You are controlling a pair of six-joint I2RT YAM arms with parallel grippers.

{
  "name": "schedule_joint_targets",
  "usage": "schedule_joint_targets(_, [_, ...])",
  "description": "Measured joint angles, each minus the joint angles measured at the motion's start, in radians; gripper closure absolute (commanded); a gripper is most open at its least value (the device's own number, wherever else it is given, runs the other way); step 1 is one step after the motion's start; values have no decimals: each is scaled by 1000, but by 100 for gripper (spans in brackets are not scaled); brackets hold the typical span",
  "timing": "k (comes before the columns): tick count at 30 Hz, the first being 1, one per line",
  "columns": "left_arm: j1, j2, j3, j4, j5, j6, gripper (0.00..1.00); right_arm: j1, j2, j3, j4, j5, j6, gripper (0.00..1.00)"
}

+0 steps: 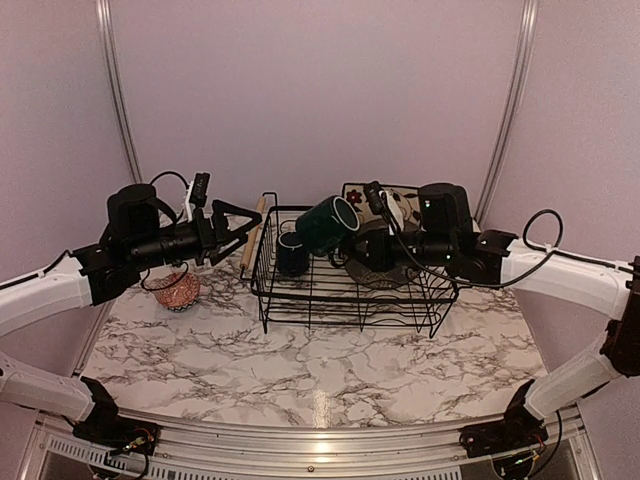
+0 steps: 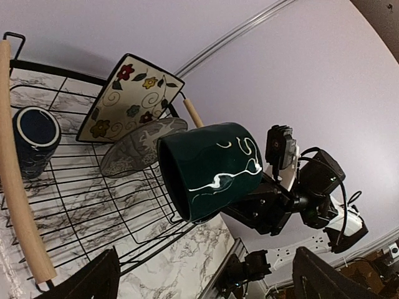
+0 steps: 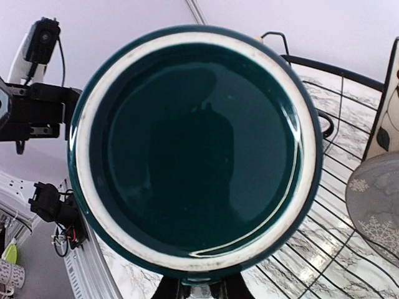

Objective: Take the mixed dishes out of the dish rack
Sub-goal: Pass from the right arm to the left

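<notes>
My right gripper (image 1: 366,222) is shut on a dark teal mug (image 1: 328,224), held tilted in the air above the black wire dish rack (image 1: 350,295). In the right wrist view the mug's base (image 3: 194,149) fills the frame, and the fingers (image 3: 167,291) pinch it from below. A dark blue mug (image 1: 292,253) (image 2: 34,137) stands in the rack's left end. The grey plate (image 2: 140,146) and the floral plate (image 2: 131,96) lean at the rack's far right. My left gripper (image 1: 228,225) (image 2: 206,286) hangs open and empty by the rack's left handle (image 2: 15,193), facing the lifted mug (image 2: 212,168).
The small bowl (image 1: 178,290) sits on the marble table (image 1: 320,375) left of the rack, under my left arm. The rack's far wooden handle (image 2: 192,112) shows behind the plates. A purple wall closes off the back.
</notes>
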Motion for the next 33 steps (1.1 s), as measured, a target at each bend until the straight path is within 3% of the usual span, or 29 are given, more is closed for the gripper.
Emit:
schedule_joint_targets(7, [-101, 130, -3, 266, 89, -111, 1, 0, -35, -56, 172, -127, 60, 100])
schedule_joint_targets(17, [-117, 188, -3, 475, 132, -204, 10, 0, -32, -98, 332, -262, 167, 100])
schedule_joint_targets(33, [-136, 306, -1, 747, 173, -373, 56, 22, 23, -116, 439, -316, 230, 100])
